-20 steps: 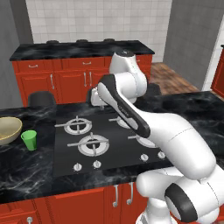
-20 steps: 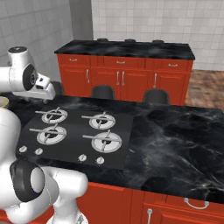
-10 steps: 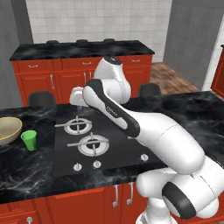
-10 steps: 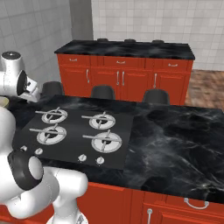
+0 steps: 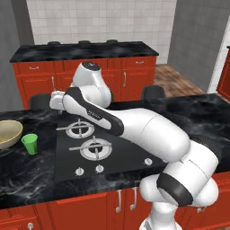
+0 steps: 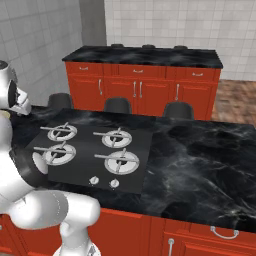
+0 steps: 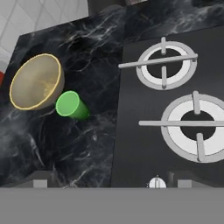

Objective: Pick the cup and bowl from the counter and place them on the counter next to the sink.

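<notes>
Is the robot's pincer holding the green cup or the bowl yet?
Nothing is held. The pincer is open above the counter; the cup and bowl sit there untouched.

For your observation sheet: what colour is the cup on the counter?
Bright green; the cup shows best in the hand view.

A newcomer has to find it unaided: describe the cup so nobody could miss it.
Start at the black stove plate set into the black marble counter. On the counter to the stove's left stands a wide beige bowl, and the cup stands beside it on the stove side. It is the small, bright green, handleless tumbler, far narrower than the bowl.
</notes>
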Robot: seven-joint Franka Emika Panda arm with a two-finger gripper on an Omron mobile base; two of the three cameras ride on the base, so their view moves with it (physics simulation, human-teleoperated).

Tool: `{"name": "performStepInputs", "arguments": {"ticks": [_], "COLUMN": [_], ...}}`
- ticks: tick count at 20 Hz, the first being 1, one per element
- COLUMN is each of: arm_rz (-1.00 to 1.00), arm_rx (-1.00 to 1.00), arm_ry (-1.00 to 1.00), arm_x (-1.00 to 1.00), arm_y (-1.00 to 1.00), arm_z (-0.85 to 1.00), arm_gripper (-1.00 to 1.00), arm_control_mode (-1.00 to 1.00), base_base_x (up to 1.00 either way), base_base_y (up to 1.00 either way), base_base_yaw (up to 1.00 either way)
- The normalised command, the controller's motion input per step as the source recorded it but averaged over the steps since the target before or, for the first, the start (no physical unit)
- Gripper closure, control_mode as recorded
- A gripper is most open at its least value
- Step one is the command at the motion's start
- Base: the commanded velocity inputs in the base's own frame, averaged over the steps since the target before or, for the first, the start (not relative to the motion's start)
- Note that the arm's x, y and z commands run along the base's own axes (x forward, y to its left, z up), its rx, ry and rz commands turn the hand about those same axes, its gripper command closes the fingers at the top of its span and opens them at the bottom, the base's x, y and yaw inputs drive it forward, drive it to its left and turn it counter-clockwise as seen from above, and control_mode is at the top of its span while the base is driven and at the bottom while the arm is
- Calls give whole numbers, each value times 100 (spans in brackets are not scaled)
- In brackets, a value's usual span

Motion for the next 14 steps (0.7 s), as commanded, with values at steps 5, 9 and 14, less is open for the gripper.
{"name": "performStepInputs", "arguments": {"ticks": [5, 9, 14], "arm_rz": [0, 0, 0], "arm_rx": [-1, -10, -15], "arm_ry": [0, 0, 0], "arm_x": [23, 7, 4], "arm_y": [42, 41, 34], "arm_z": [-4, -14, -15], "arm_gripper": [-100, -100, -100], "arm_control_mode": [-100, -100, -100], "base_base_x": [0, 0, 0], "base_base_y": [0, 0, 0], "base_base_yaw": [0, 0, 0]}}
